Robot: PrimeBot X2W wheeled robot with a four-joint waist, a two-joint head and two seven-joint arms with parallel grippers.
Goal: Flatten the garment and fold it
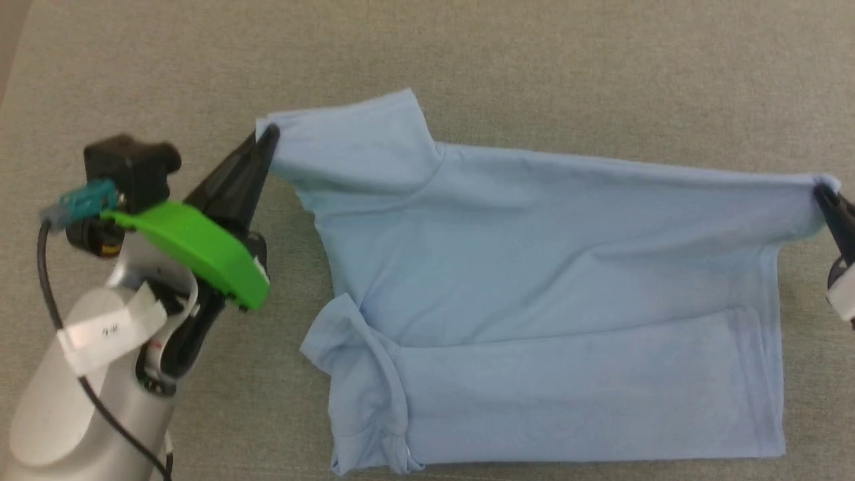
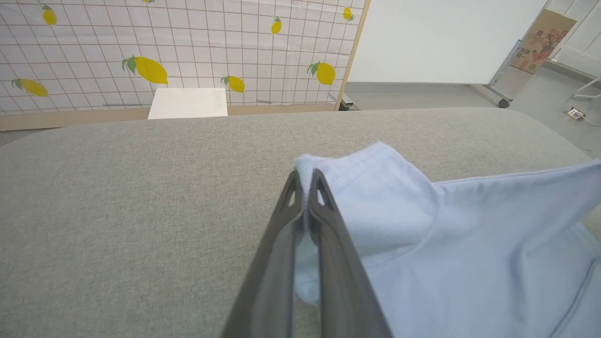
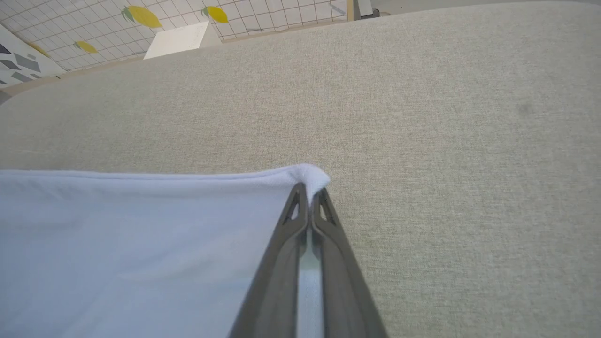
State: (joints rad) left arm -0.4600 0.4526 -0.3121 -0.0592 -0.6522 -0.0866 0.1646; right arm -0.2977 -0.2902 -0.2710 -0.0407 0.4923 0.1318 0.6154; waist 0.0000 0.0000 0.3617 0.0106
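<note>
The light blue garment [image 1: 534,280] lies spread across the grey surface, its near part doubled over and a crumpled sleeve [image 1: 361,361] at its near left. My left gripper [image 1: 269,135] is shut on the far left sleeve corner [image 2: 307,164], which pokes out between the fingertips. At the right edge of the head view my right gripper [image 1: 823,194] is shut on the garment's far right corner [image 3: 310,174]. The cloth's far edge [image 1: 628,162] runs taut between the two grippers.
Grey fabric-covered table [image 1: 534,60] extends well beyond the garment on the far side and to the left. Beyond the table stand a lemon-print grid wall [image 2: 178,47], a white box [image 2: 188,103] and a whiteboard on wheels [image 2: 446,42].
</note>
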